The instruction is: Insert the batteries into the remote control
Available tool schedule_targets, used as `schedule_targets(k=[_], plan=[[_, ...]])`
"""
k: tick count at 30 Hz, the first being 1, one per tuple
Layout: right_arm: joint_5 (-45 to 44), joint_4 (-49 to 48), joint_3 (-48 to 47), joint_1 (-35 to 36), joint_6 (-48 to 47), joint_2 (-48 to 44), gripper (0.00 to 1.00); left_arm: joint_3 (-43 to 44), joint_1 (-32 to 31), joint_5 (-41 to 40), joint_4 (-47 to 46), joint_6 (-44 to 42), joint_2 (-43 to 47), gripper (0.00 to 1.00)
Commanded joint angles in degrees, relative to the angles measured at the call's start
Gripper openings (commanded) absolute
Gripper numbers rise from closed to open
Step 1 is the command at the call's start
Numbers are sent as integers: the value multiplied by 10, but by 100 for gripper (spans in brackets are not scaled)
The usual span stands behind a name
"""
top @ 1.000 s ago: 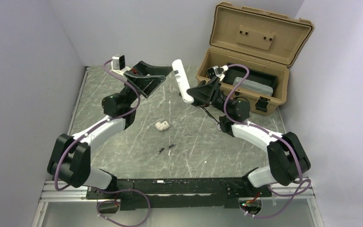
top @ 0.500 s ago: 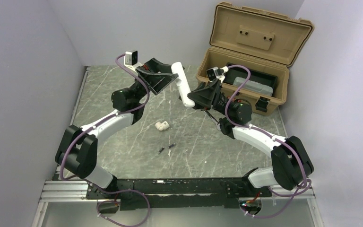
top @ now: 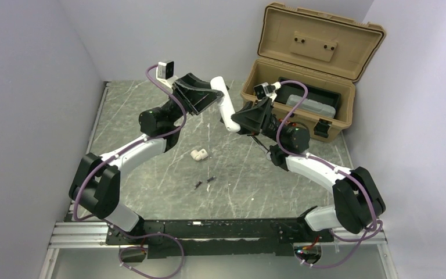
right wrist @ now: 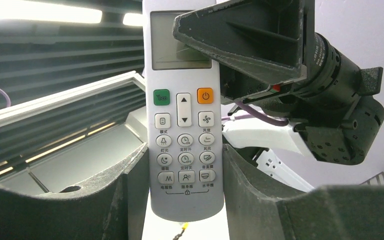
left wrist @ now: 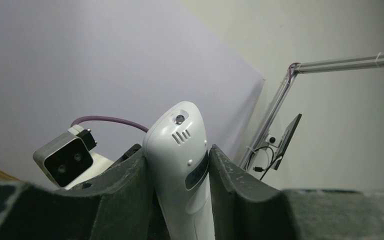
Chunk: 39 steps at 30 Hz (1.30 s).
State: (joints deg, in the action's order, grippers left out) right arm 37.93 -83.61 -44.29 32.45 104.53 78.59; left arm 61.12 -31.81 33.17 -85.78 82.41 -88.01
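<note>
The white remote control [top: 225, 107] is held in the air between both arms, above the back of the table. My right gripper [top: 236, 121] is shut on its lower end; the right wrist view shows the button face [right wrist: 185, 125] between the right gripper's [right wrist: 185, 170] dark fingers. My left gripper [top: 213, 93] is shut on the upper end, and in the left wrist view its fingers [left wrist: 125, 185] press the remote's front and back [left wrist: 180, 165]. Two small dark batteries [top: 198, 185] [top: 211, 179] lie on the table in front, apart from both grippers.
A stubby white pipe fitting [top: 198, 154] lies on the marble table [top: 151, 192] behind the batteries. An open tan toolbox [top: 302, 87] stands at the back right, close behind the right arm. A thin dark tool [top: 258, 142] lies under the right wrist.
My left arm swung right from the back left to the remote's upper end, and its jaws closed onto it. The right gripper kept its hold, tilting the remote slightly.
</note>
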Motion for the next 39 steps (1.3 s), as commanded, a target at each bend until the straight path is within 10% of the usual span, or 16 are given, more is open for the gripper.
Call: schedule_targets(k=[1, 6, 10, 19, 29, 32, 39], plan=[[-15, -146, 2, 2, 9, -1, 0, 29, -11, 19, -97, 4, 1, 40], [-20, -146, 11, 1, 8, 2, 0, 25, -16, 21, -97, 3, 8, 21], [-23, -146, 10, 1, 4, 8, 27, 20, -18, 21, -97, 5, 13, 1], [1, -132, -1, -41, -50, 11, 90, -11, -19, 30, -97, 9, 30, 0], [58, -31, 43, -130, -139, -44, 100, -53, -16, 30, -95, 16, 26, 0], [82, 79, 54, -152, -229, -89, 100, -76, -7, 39, -95, 11, 21, 0], [-27, 704, 18, -163, -660, -249, 100, -220, 19, 98, -70, -50, 19, 0]])
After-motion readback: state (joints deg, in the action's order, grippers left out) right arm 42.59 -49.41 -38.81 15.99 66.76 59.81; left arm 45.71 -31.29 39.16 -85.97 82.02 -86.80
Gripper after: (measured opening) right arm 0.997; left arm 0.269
